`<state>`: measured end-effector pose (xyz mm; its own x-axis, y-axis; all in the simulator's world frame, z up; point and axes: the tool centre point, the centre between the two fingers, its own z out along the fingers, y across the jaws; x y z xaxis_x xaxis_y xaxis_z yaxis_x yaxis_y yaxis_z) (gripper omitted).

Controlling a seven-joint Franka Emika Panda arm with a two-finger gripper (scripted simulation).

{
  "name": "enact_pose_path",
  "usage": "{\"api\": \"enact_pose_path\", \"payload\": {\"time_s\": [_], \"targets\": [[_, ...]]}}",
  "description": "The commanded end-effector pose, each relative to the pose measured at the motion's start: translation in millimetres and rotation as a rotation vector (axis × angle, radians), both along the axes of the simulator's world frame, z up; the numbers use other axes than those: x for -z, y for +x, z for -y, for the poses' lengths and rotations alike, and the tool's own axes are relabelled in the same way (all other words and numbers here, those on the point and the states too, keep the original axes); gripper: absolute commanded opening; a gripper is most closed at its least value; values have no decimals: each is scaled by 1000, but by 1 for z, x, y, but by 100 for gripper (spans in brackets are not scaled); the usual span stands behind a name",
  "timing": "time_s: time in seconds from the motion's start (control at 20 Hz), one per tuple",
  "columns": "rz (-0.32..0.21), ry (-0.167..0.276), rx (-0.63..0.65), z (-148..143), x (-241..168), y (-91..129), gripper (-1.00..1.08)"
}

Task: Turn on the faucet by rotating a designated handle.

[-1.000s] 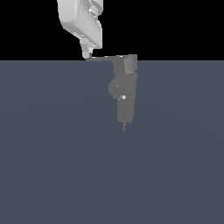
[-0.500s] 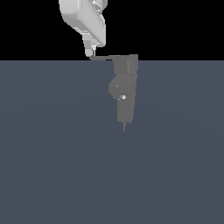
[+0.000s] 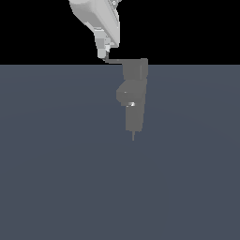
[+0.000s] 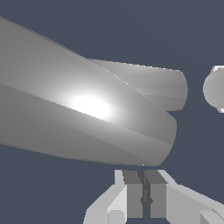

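The faucet [image 3: 133, 96] is a matte grey upright block with a bulge, a small bright spot and a thin spike tip, standing in the middle of the exterior view. Its handle [image 3: 116, 61] is a thin grey lever reaching from the top block toward the exterior view's left. My white gripper [image 3: 102, 55] comes down from above, and its tip is at the lever's free end, touching it. In the wrist view my fingers [image 4: 133, 194] stand almost together with nothing between them, the gripper [image 4: 143, 194] shut. Large grey faucet surfaces [image 4: 87, 113] fill that view close up.
A flat dark blue-grey floor [image 3: 56, 178] spreads around the faucet in the exterior view, under a black background. A pale rounded shape [image 4: 215, 89] shows at the edge of the wrist view.
My gripper has moved toward the exterior view's right, staying at the lever's tip. The lever now looks shorter, swung round toward the faucet's body.
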<state>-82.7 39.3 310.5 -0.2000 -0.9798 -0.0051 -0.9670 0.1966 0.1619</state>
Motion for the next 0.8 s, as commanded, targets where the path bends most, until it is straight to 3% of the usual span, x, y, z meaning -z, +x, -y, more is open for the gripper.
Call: {"api": "enact_pose_path", "payload": {"time_s": [0.0, 0.05, 0.1, 0.75], "targets": [[-35, 0, 17, 14, 12, -15, -100], [-35, 0, 17, 14, 12, -15, -100], [-2, -1, 2, 4, 0, -5, -100], [-25, 0, 12, 81, 8, -29, -100]]}}
